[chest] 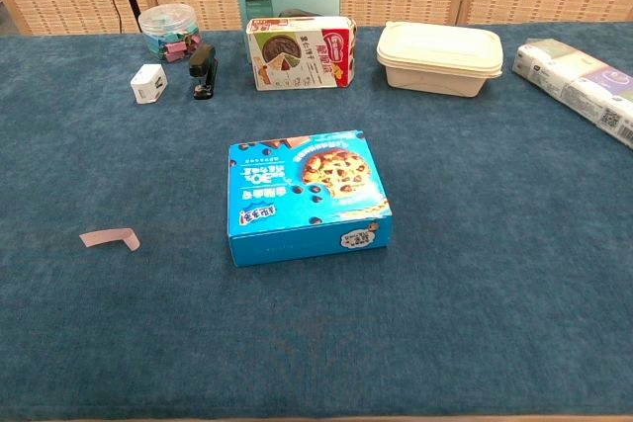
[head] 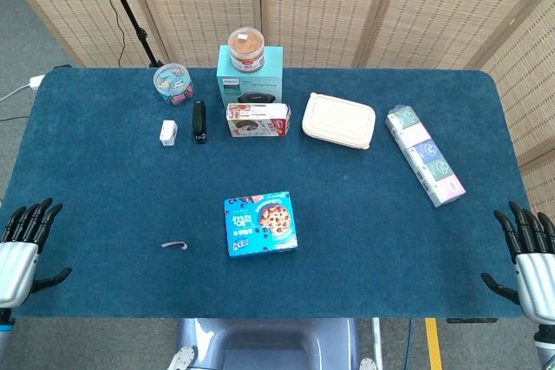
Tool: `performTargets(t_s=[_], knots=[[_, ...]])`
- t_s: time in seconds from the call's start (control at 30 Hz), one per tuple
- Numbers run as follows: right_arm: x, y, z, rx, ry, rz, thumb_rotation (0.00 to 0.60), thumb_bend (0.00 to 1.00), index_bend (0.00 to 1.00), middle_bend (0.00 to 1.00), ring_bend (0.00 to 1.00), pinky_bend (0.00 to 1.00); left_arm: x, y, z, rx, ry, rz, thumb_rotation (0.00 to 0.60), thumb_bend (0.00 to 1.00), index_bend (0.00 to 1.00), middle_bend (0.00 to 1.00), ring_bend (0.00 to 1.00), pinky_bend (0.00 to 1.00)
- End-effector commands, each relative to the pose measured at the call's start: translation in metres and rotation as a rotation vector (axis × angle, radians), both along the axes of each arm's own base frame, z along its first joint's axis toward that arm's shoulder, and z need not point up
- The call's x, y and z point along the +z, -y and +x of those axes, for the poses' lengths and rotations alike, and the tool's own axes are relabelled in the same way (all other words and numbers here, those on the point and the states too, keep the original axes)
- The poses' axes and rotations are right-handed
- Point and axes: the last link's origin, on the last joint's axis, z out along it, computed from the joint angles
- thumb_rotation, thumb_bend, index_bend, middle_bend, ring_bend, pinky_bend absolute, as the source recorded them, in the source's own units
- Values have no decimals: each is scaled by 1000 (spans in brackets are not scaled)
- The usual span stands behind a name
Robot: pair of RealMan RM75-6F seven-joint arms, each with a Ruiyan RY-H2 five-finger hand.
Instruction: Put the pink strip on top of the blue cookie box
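We list: blue cookie box (chest: 308,196) mid-table (chest: 495,274); pink strip (chest: 110,238) well to its left; stapler (chest: 204,71), white tub (chest: 438,57) along the back.

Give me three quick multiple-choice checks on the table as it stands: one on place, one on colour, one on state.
1. Where is the pink strip relative to the blue cookie box?
A. On top of it
B. On the table to its left
C. Behind it

2. What colour is the stapler?
A. Black
B. Red
C. White

3. What is the left hand doing?
A. Holding the strip
B. Pressing on the box
C. Holding nothing, fingers apart

Answers: 1 B, the strip lies on the cloth left of the box. 2 A, it shows black in both views. 3 C, it sits at the table's edge, apart from everything.
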Motion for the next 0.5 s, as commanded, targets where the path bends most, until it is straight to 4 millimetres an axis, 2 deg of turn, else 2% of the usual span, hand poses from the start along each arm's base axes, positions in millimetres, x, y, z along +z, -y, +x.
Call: performTargets(t_s=[0.03,0.3,0.4,0.5], knots=[[0,-1,0,-6,2,1,600,0,71,0,0,0,0,0,0,0,0,-2,600,87,0,0,0,0],[1,-2,1,-9,25,7,600,0,70,0,0,0,-9,-5,0,-3,-10,-46,600,87,0,0,0,0],[1,-2,1,-14,33,18,600,0,70,0,0,0,-19,-12,1,-10,-12,-72,600,87,0,0,0,0],[1,-2,1,-13,41,25,600,0,70,0,0,0,-38,-23,4,-24,-15,-114,600,87,27,0,0,0]])
